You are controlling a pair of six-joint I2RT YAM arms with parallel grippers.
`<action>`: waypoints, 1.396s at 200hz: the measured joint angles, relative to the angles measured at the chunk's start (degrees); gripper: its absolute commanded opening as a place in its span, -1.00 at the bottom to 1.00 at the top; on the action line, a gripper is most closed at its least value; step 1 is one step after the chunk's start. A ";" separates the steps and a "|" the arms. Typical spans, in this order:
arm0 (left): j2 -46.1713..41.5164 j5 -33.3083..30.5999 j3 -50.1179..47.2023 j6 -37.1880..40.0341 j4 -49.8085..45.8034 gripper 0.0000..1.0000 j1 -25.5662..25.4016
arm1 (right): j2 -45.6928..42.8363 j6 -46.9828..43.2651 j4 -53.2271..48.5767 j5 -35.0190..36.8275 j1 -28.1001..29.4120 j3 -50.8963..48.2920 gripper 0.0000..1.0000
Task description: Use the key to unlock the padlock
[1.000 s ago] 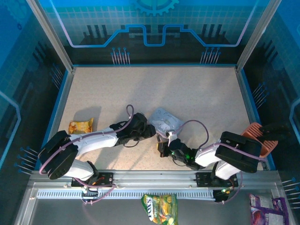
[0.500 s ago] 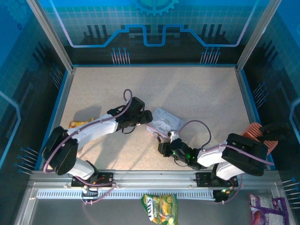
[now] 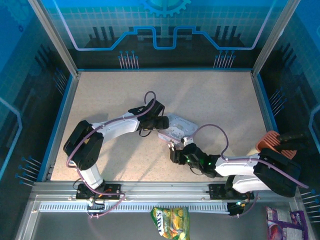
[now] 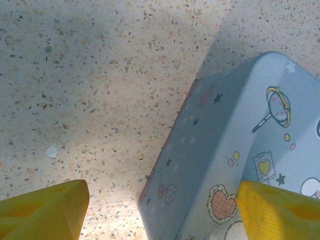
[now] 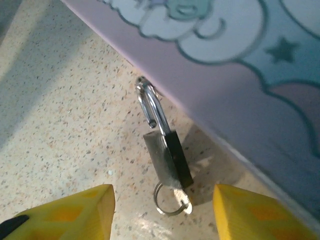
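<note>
**A:** What are they working on?

**B:** A speckled beige table (image 3: 200,95) inside a booth with blue printed walls (image 3: 160,30). A green snack packet (image 3: 170,222) lies on the near ledge.

**A:** And the padlock?

**B:** The padlock (image 5: 167,152) lies on the table just beside the pastel tin (image 5: 240,65). Its bright shackle reaches up to the tin's lower edge. Its body is dark with one shiny face. The key (image 5: 183,202) sits at its bottom end, on a thin wire loop (image 5: 156,197).

**A:** The grippers?

**B:** The right gripper (image 5: 162,212) has its yellow fingers spread, with the padlock between them and touching neither. The left gripper (image 4: 162,212) is spread wide too, astride a corner of the tin. I cannot tell whether it touches.

**A:** How do the views differ?

**B:** From above, both arms meet at the tin mid-table, and the padlock is too small to make out. The right wrist camera gives the shackle, body and loop plainly. The left wrist camera gives the tin's side, printed with hearts and stars.
</note>
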 measured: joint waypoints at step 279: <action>-5.01 -3.82 -9.66 -9.07 9.25 0.56 -0.90 | 3.78 -3.91 0.85 -11.74 -13.64 2.36 -1.00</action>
